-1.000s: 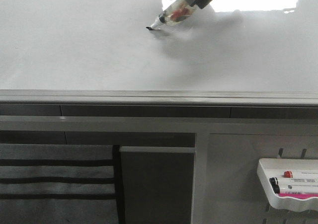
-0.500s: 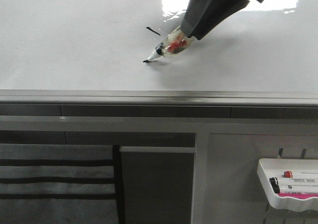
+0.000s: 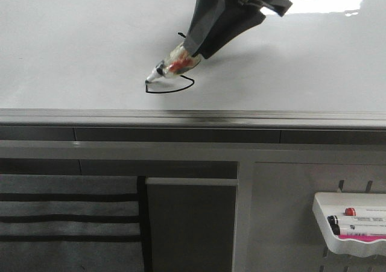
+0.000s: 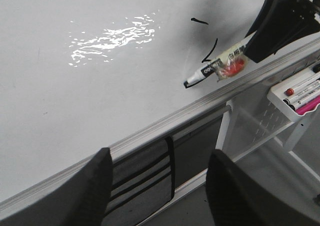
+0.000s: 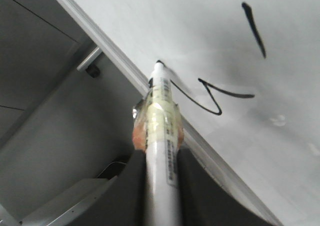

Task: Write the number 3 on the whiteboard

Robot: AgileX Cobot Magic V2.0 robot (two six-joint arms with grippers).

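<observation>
Whiteboard [image 3: 78, 49] lies flat as the surface, grey rim nearest me. Just beyond the rim curls the number 3 [image 3: 172, 88], the marker [image 3: 170, 67] tip touching its stroke, clamped in the right pincer [image 3: 196, 46]. Left pincer [image 4: 157, 186] hangs parted over the rim, holding nothing.

The whiteboard [image 3: 72, 49] fills the far part of the front view, with its rim [image 3: 193, 116] along the near edge. The right gripper [image 3: 192, 53] reaches in from the far right and holds a marker [image 3: 172, 66] with its tip touching the board. The number 3 [image 3: 172, 88] lies on the board just beside the tip, close to the rim. Below the rim, at the near right, a tray [image 3: 325, 215] holds more markers [image 3: 362, 222]. At the near left hangs a pouch [image 3: 66, 221].
</observation>
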